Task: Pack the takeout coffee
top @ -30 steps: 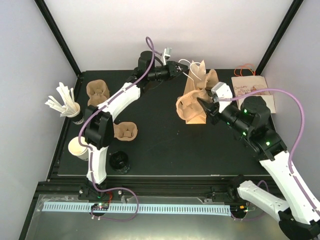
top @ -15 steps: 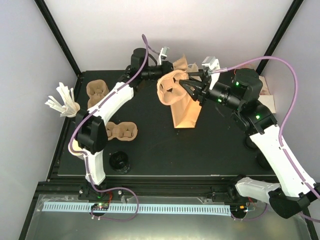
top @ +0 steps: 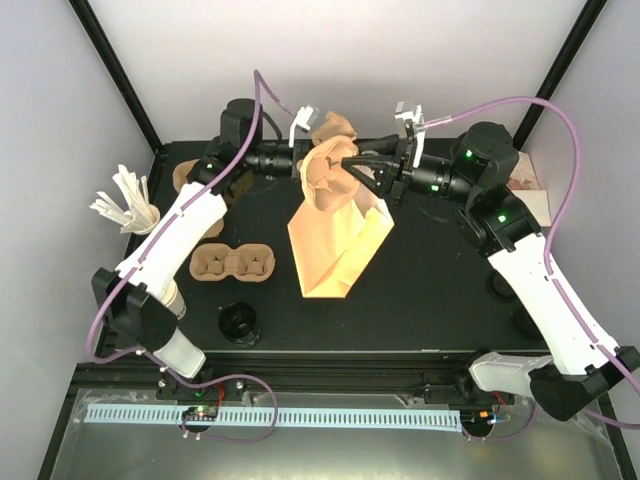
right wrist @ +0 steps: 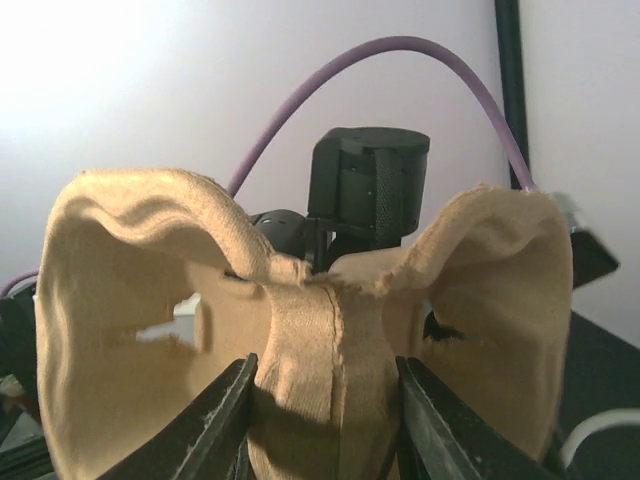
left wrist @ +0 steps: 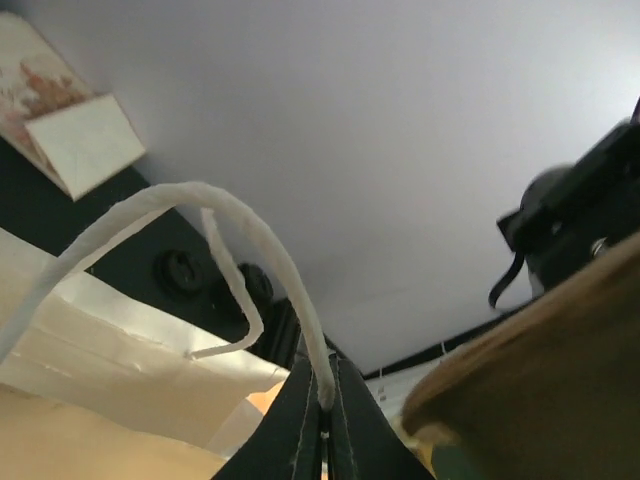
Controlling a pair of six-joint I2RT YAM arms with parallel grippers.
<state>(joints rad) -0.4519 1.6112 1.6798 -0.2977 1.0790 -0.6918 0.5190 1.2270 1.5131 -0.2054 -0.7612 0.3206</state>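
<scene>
Pinching the thin white handle [left wrist: 215, 215] of the bag [top: 335, 250], the left gripper [left wrist: 322, 440] has its jaws pressed together on the strip, which loops up and away from them in the left wrist view. Seen from above, the left gripper [top: 298, 160] reaches in from the left at the back of the table [top: 430, 300], and the bag hangs from it at a slant, its foot on the table and its top raised toward the two arms. The right gripper [top: 365, 172] comes in from the opposite side and is clamped on a pulp carrier [top: 328, 172]. Its fingers [right wrist: 225, 420] squeeze the carrier [right wrist: 310, 320] at the middle rib, with a cup well bulging out on either side. The carrier sits at the bag's top, between the two grippers – whether any part of it is inside the mouth cannot be told. A spare carrier [top: 232, 262] lies flat on the table left of the bag – near it, not touching. A black lid [top: 240, 322] rests nearer the front edge. White stirrers [top: 125, 200] stand bunched at the far left edge.
</scene>
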